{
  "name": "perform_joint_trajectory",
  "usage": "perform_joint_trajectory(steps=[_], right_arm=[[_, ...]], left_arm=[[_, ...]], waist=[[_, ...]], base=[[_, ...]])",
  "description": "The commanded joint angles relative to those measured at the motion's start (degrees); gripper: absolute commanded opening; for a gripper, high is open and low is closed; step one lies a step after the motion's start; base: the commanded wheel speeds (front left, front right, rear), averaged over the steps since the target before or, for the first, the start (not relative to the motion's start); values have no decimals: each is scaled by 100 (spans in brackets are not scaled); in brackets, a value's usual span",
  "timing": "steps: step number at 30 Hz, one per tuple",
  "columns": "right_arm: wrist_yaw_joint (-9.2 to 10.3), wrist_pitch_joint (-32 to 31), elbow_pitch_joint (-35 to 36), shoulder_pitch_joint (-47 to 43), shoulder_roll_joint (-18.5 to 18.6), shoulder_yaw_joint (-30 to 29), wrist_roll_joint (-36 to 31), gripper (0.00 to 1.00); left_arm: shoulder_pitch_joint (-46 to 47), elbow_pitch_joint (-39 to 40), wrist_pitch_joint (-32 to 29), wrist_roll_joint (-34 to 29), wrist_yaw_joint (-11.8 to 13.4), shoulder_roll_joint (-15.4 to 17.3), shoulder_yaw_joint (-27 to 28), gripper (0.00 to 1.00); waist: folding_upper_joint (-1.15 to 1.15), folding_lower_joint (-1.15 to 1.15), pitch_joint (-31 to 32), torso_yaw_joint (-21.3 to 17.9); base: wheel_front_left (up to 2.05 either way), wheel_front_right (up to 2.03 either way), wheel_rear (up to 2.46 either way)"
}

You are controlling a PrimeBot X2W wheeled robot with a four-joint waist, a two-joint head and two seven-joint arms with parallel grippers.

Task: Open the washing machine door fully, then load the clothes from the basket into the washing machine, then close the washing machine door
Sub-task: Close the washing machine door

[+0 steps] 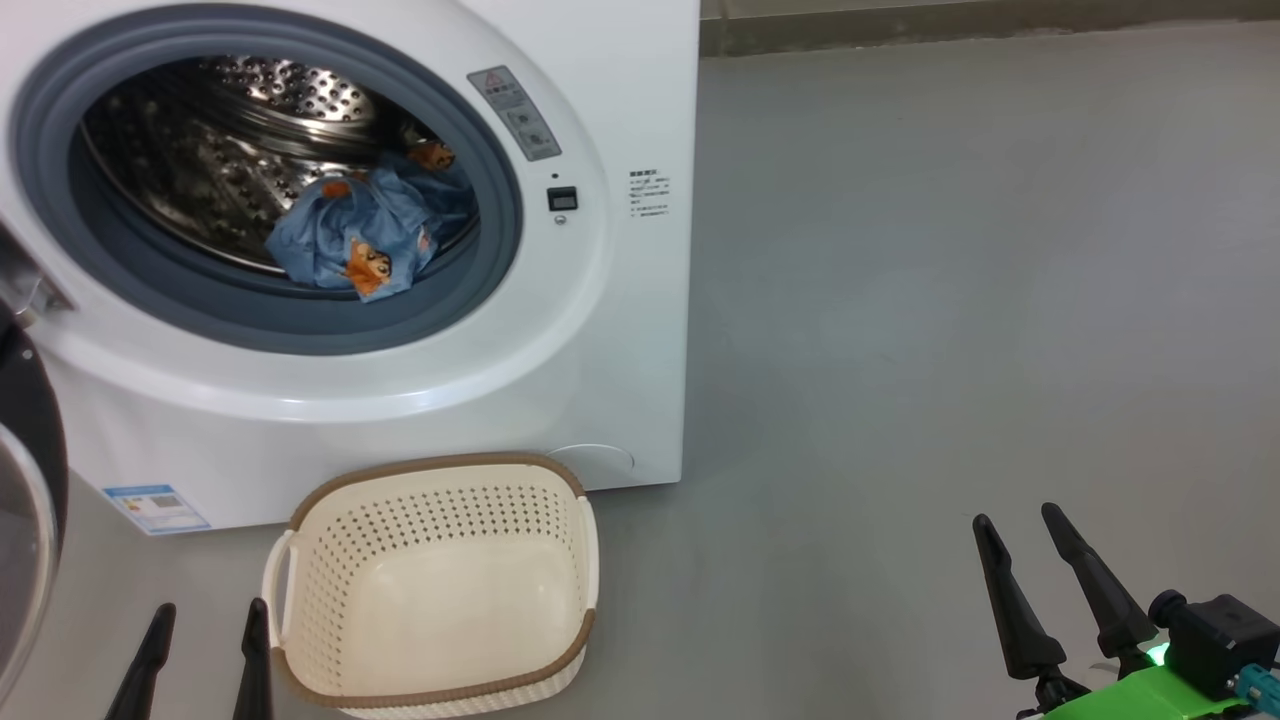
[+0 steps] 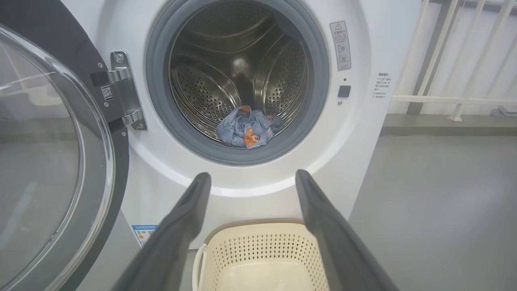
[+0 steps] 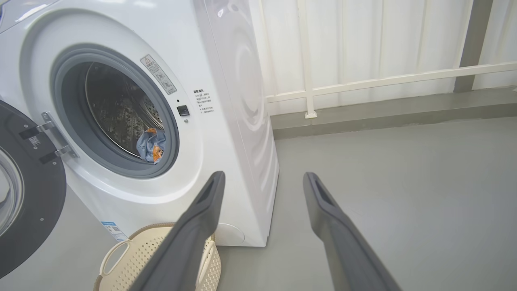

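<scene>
At the lower left of the head view the left end effector (image 1: 212,605) had its fingers apart, holding nothing; the right end effector (image 1: 1017,515), lower right, was the same. Just beside the left one the basket (image 1: 440,466) stood empty on the floor (image 1: 900,350) before the washing machine (image 1: 620,330). Farther, the clothes (image 1: 360,230) lay in the drum (image 1: 250,110), so loading looked done. Only closing the washing machine door (image 1: 35,420), open and cut off at the left edge, seemed left.

The clothes (image 1: 365,225) lie in the washer (image 1: 620,330). The basket (image 1: 440,525) stands on the floor (image 1: 950,300) before it. The door (image 2: 40,161) hangs at its left.
</scene>
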State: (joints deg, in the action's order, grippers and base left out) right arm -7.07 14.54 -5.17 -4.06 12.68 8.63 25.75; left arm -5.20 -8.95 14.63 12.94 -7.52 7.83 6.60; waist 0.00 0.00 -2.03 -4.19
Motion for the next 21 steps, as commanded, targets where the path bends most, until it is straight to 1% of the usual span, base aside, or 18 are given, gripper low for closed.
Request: perform_joint_trajectory(steps=[1, 6, 11, 12, 21], right_arm=[[-42, 46, 161, 27, 133, 85, 66, 100], [-42, 46, 169, 79, 175, 145, 60, 100], [-42, 46, 161, 143, 201, 176, 67, 100], [-42, 46, 161, 143, 201, 176, 67, 100], [-42, 46, 121, 260, 215, 356, 62, 100]], left_arm=[[47, 156, 37, -21, 3, 73, 207, 100], [77, 136, 37, -45, 3, 30, 279, 100], [128, 104, 37, -68, 3, -50, 361, 100], [128, 104, 37, -68, 3, -50, 361, 100], [132, 17, 37, -66, 3, -219, 525, 100]], waist=[[0, 0, -5, 88], [0, 0, -64, 323], [0, 0, -123, 696], [0, 0, -123, 696], [0, 0, -189, 1507]], base=[[0, 0, 0], [0, 0, 0], [0, 0, 0], [0, 0, 0], [0, 0, 0]])
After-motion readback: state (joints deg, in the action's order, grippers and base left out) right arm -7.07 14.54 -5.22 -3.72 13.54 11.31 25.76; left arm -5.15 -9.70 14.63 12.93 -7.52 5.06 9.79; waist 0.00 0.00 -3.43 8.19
